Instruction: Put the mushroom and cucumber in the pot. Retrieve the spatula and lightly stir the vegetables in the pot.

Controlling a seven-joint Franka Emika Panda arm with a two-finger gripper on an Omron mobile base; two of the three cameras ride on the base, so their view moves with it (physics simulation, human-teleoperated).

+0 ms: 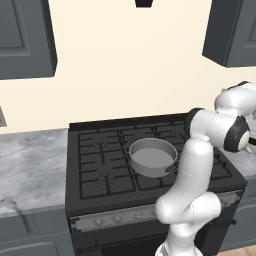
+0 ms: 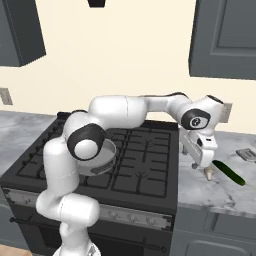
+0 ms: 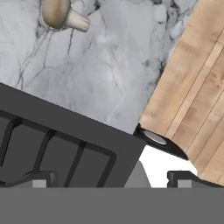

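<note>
The grey pot [image 1: 152,156] stands on the stove's middle burners, with nothing visible inside it; the arm's elbow half hides the pot [image 2: 104,159] in the right base view. On the marble counter right of the stove lie the beige mushroom [image 2: 210,173] and, just beyond it, the dark green cucumber [image 2: 229,173]. My gripper [image 2: 200,159] hangs over the counter's near-left part, just left of and above the mushroom. It is open and holds nothing. In the hand view the gripper [image 3: 113,179] has its tips spread wide, and the mushroom [image 3: 61,15] sits at the top left. A flat grey object [image 2: 247,154], possibly the spatula, lies farther right.
The black stove [image 2: 145,165] has raised grates and a knob panel along its front. The marble counter [image 3: 109,65] ends at a front edge, with wooden floor [image 3: 192,87] below. Wall cabinets [image 2: 225,40] hang above. More counter [image 1: 30,170] lies left of the stove.
</note>
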